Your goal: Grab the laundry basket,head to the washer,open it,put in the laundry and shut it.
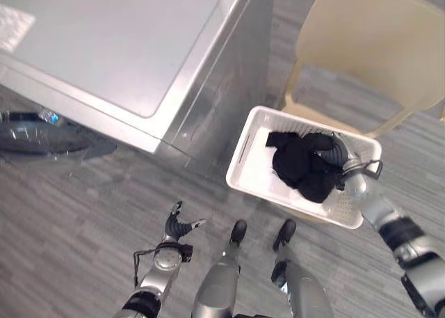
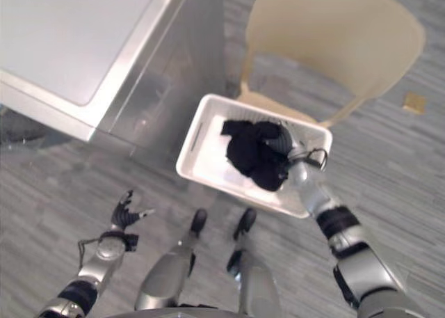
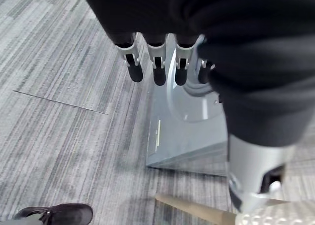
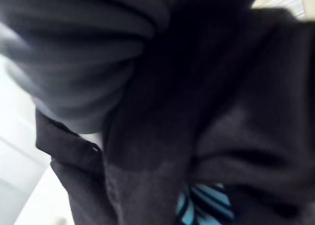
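Right hand [image 1: 342, 166] buried in dark laundry [image 1: 303, 165] inside white basket [image 1: 245, 159] on chair beside washer [image 1: 118, 46]; finger state impossible to tell. Best gathering the whole bundle before lifting, keeping cloth clear of the rim. Left hand [image 1: 177, 225] hanging low, fingers relaxed, empty.

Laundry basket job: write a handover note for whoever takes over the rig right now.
Left robot hand: open, hanging over the floor, holding nothing.
Right robot hand: down in the laundry basket against the dark clothes; fingers hidden, grip unconfirmed.
The basket sits on a chair beside the washer.
Washer door already looks open.
Left: load the clothes, shut the door.
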`<state>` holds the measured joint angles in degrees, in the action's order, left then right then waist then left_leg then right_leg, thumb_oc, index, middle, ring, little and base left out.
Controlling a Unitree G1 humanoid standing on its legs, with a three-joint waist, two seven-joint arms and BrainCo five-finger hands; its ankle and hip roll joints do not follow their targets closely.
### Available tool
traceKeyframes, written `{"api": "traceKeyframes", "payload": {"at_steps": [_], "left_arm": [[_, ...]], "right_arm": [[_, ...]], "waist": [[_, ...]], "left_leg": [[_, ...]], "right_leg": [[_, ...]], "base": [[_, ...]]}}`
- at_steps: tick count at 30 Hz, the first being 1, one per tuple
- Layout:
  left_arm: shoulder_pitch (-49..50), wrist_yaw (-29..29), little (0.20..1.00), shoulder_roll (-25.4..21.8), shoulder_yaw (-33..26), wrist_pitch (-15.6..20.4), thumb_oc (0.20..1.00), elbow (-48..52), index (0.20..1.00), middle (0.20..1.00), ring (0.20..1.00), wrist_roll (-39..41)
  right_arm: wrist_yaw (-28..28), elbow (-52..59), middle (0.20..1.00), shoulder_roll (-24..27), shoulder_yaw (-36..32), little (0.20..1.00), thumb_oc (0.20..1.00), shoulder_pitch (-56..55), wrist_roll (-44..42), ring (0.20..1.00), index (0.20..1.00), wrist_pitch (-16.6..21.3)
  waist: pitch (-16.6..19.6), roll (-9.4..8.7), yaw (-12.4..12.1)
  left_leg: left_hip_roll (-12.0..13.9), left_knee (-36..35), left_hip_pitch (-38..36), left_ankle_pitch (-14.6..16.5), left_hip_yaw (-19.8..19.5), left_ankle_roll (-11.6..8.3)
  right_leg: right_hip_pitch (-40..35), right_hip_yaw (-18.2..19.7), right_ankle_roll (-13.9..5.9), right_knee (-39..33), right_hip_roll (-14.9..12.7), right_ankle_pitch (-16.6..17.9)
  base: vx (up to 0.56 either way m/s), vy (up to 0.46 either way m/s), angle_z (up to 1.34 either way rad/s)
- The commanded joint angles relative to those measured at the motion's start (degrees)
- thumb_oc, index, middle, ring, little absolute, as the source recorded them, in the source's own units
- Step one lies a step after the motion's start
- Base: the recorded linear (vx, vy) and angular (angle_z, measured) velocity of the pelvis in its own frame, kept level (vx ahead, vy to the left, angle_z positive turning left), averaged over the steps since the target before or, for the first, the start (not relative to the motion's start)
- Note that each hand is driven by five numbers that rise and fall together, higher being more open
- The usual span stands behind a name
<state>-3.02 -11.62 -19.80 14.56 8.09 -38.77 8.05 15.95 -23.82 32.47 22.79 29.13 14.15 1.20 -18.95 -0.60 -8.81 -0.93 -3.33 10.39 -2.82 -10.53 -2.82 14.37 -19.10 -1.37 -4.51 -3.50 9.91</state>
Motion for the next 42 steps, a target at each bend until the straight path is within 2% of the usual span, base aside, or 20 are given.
{"api": "traceKeyframes", "payload": {"at_steps": [1, 3, 7, 10, 14, 15, 18, 19, 20, 21, 22, 25, 27, 28, 29, 30, 31, 32, 36, 42], "left_arm": [[3.2, 0.4, 1.0, -1.5, -1.2, -0.7, 1.0, -0.1, 1.0, 1.0, 1.0, -2.8], [5.0, 1.2, 1.0, -1.4, -2.9, -1.7, 1.0, -0.1, 1.0, 1.0, 1.0, -3.8], [7.2, 1.6, 1.0, -1.1, -4.4, -2.5, 1.0, 1.0, 1.0, 1.0, 1.0, -4.0], [10.0, 1.9, 1.0, -0.5, -6.4, -3.0, 1.0, 1.6, 1.0, 1.0, 1.0, -3.6], [9.8, 1.7, 1.0, -1.0, -7.0, -2.8, 1.0, 2.8, 1.0, 1.0, 1.0, -3.0], [8.5, 1.0, 1.0, -1.9, -7.0, -2.5, 1.0, 3.9, 1.0, 1.0, 1.0, -3.0], [7.7, 0.2, 1.0, -2.1, -7.0, -2.0, 1.0, 4.3, 1.0, 1.0, 1.0, -2.9], [8.6, 0.3, 1.0, -2.3, -6.9, -1.3, 1.0, 6.7, 1.0, 1.0, 1.0, -3.0], [8.7, 0.3, 1.0, -2.3, -6.9, -1.3, 1.0, 6.8, 1.0, 1.0, 1.0, -3.0], [9.2, 0.0, 1.0, -2.2, -6.8, -1.0, 1.0, 8.8, 1.0, 1.0, 1.0, -2.3], [9.3, 0.2, 1.0, -2.3, -6.6, -0.8, 1.0, 10.1, 1.0, 1.0, 1.0, -2.0], [9.2, 0.9, 1.0, -2.0, -6.2, -0.1, 1.0, 14.7, 1.0, 1.0, 1.0, -1.7], [8.9, 1.6, 1.0, -3.1, -5.0, 0.6, 1.0, 18.4, 1.0, 1.0, 1.0, -3.3], [8.5, 2.6, 1.0, -4.6, -3.6, 1.4, 1.0, 21.8, 1.0, 1.0, 1.0, -5.7], [8.5, 2.6, 1.0, -4.6, -3.7, 1.4, 1.0, 21.8, 1.0, 1.0, 1.0, -5.7], [7.7, 3.4, 1.0, -6.2, -2.3, 2.1, 1.0, 25.1, 1.0, 1.0, 1.0, -8.2], [7.7, 3.4, 1.0, -6.2, -2.3, 2.1, 1.0, 25.1, 1.0, 1.0, 1.0, -8.2], [5.9, 3.8, 1.0, -8.1, -0.3, 3.1, 1.0, 28.1, 1.0, 1.0, 1.0, -10.8], [0.2, 3.1, 1.0, -11.2, 5.4, 5.4, 1.0, 34.5, 1.0, 1.0, 1.0, -16.6], [-4.0, 4.5, 1.0, -12.9, 10.1, 6.6, 1.0, 38.6, 1.0, 1.0, 1.0, -16.7]], "right_arm": [[-1.0, 5.0, 0.2, -1.0, -4.0, 0.2, 0.2, -3.6, -6.4, 0.2, 0.2, 4.7], [-3.9, 14.1, 0.2, -2.0, -7.7, 0.2, 0.2, -9.1, -10.4, 0.2, 0.2, 6.7], [-7.5, 21.6, 0.2, -3.6, -10.6, 0.2, 0.2, -13.8, -16.7, 0.2, 0.2, 8.4], [-12.3, 29.5, 0.2, -6.8, -12.2, 0.2, 0.2, -18.7, -25.3, 0.2, 0.2, 9.8], [-16.1, 34.5, 0.2, -9.9, -11.6, 0.2, 0.2, -22.5, -32.7, 0.2, 0.2, 11.6], [-16.3, 35.8, 0.2, -9.8, -11.0, 0.2, 0.2, -22.5, -32.0, 0.2, 0.2, 12.1], [-16.2, 35.8, 0.2, -9.8, -11.1, 0.2, 0.2, -23.7, -30.5, 0.2, 0.2, 12.5], [-15.5, 35.4, 0.2, -9.6, -11.4, 0.2, 0.2, -23.7, -28.2, 0.2, 0.2, 12.3], [-15.5, 35.4, 0.2, -9.7, -11.4, 0.2, 0.2, -23.7, -28.2, 0.2, 0.2, 12.3], [-15.1, 33.6, 0.2, -9.6, -10.3, 0.2, 0.2, -22.0, -27.5, 0.2, 0.2, 11.8], [-14.6, 32.8, 0.2, -9.3, -10.1, 0.2, 0.2, -21.2, -27.6, 0.2, 0.2, 11.7], [-12.6, 30.5, 0.2, -6.6, -10.8, 0.2, 0.2, -19.0, -24.5, 0.2, 0.2, 11.3], [-12.2, 29.4, 0.2, -5.3, -10.8, 0.2, 0.2, -18.2, -23.6, 0.2, 0.2, 10.7], [-12.4, 29.1, 0.2, -5.1, -11.0, 0.2, 0.2, -18.5, -24.2, 0.2, 0.2, 10.5], [-12.4, 29.1, 0.2, -5.1, -11.0, 0.2, 0.2, -18.5, -24.2, 0.2, 0.2, 10.5], [-12.9, 29.1, 0.2, -5.0, -10.7, 0.2, 0.2, -18.5, -24.2, 0.2, 0.2, 10.4], [-12.9, 29.1, 0.2, -5.0, -10.7, 0.2, 0.2, -18.5, -24.2, 0.2, 0.2, 10.4], [-13.7, 28.6, 0.2, -4.9, -9.7, 0.2, 0.2, -18.0, -24.5, 0.2, 0.2, 10.6], [-15.1, 27.1, 0.2, -6.0, -5.9, 0.2, 0.2, -15.4, -25.8, 0.2, 0.2, 10.7], [-16.5, 24.3, 0.2, -7.2, -1.1, 0.2, 0.2, -10.9, -29.7, 0.2, 0.2, 10.5]], "waist": [[5.1, -2.27, 0.6], [7.7, -2.39, 2.1], [9.7, -2.52, 3.1], [10.9, -2.6, 3.8], [9.1, -2.8, 4.3], [7.3, -2.07, 4.5], [8.2, -1.4, 3.6], [9.7, -1.61, 2.0], [9.5, -1.8, 2.1], [9.3, -1.69, 0.1], [9.5, -1.25, -0.6], [7.4, 0.11, -0.2], [6.5, -0.03, 1.3], [6.9, -0.82, 2.8], [7.0, -0.74, 2.8], [7.4, -1.68, 4.0], [7.5, -1.68, 4.1], [8.2, -2.42, 5.4], [10.6, -2.11, 6.6], [12.5, -3.16, 6.2]], "left_leg": [[-3.1, -1.4, -0.1, 0.1, 2.7, 1.46], [-3.0, -1.6, -2.8, 1.0, 3.2, 1.89], [-2.9, -1.1, -5.8, 2.5, 4.5, 2.45], [-2.5, -0.3, -8.8, 4.2, 7.7, 3.12], [-1.6, 1.4, -7.7, 3.8, 9.1, 3.64], [-0.4, 3.1, -4.1, 1.8, 8.8, 3.73], [0.3, 2.6, -0.4, -1.5, 7.8, 3.07], [0.3, 2.0, 2.3, -3.6, 7.3, 2.51], [0.1, 2.0, 2.0, -3.5, 7.3, 2.53], [0.3, 1.0, 5.7, -7.9, 7.0, -0.09], [0.2, 0.1, 7.5, -9.1, 6.8, -0.88], [-0.1, 0.0, 10.3, -8.9, 8.4, -2.68], [0.5, 3.5, 10.3, -5.7, 14.1, -0.92], [1.4, 8.2, 8.1, -2.4, 17.9, 0.16], [1.5, 8.3, 8.3, -2.4, 17.9, 0.16], [1.4, 11.5, 6.0, 1.5, 17.7, 0.36], [1.4, 11.5, 6.1, 1.5, 17.7, 0.36], [2.0, 12.5, 1.3, 5.4, 17.8, 0.24], [1.5, 4.5, -3.9, 4.2, 16.0, 0.06], [0.7, 1.1, -6.2, 3.4, 15.5, 0.59]], "right_leg": [[-3.7, 4.1, -4.56, 4.6, -0.9, -10.1], [-6.2, 4.3, -4.79, 4.3, -1.0, -10.3], [-8.7, 5.6, -4.9, 4.6, -0.8, -10.7], [-10.1, 7.8, -5.55, 5.3, -0.5, -10.4], [-7.8, 11.1, -6.61, 10.7, -0.1, -9.8], [-6.5, 13.4, -6.7, 16.8, 1.0, -12.1], [-8.4, 16.4, -5.86, 24.4, 2.2, -14.8], [-13.5, 19.0, -5.0, 20.9, 3.5, -18.0], [-14.0, 18.9, -5.01, 20.6, 3.3, -18.1], [-17.0, 20.0, -2.67, 14.0, 5.0, -22.0], [-16.7, 20.2, -1.68, 11.4, 5.6, -22.6], [-14.8, 17.8, -1.07, 9.1, 6.8, -21.2], [-13.2, 14.3, -1.69, 8.4, 5.1, -19.3], [-12.3, 10.4, -2.07, 6.8, 3.1, -17.3], [-12.2, 10.4, -2.05, 6.7, 3.2, -17.1], [-11.6, 8.0, -1.99, 5.8, 1.6, -15.6], [-11.6, 8.0, -1.99, 5.8, 1.6, -15.6], [-11.4, 5.9, -2.28, 4.6, 0.3, -14.3], [-12.1, 4.2, -3.16, 2.9, 0.6, -13.1], [-13.6, 4.3, -3.52, 2.7, 0.5, -13.0]], "base": [[0.08, 0.047, -0.12], [0.15, 0.1, -0.13], [0.06, 0.08, -0.22], [0.01, 0.108, -0.32], [-0.28, -0.007, -0.53], [-0.62, -0.073, -0.17], [-0.45, -0.11, 0.62], [-0.27, -0.131, 0.46], [-0.37, -0.219, 0.24], [-0.33, -0.173, 0.36], [-0.46, -0.233, 0.43], [-0.42, -0.12, 0.46], [-0.48, 0.011, 1.23], [-0.36, 0.003, 1.11], [-0.35, 0.0, 1.42], [-0.14, 0.001, 1.46], [-0.23, 0.037, 1.61], [-0.1, 0.037, 0.77], [0.0, 0.105, 0.53], [0.03, 0.078, 0.27]]}}
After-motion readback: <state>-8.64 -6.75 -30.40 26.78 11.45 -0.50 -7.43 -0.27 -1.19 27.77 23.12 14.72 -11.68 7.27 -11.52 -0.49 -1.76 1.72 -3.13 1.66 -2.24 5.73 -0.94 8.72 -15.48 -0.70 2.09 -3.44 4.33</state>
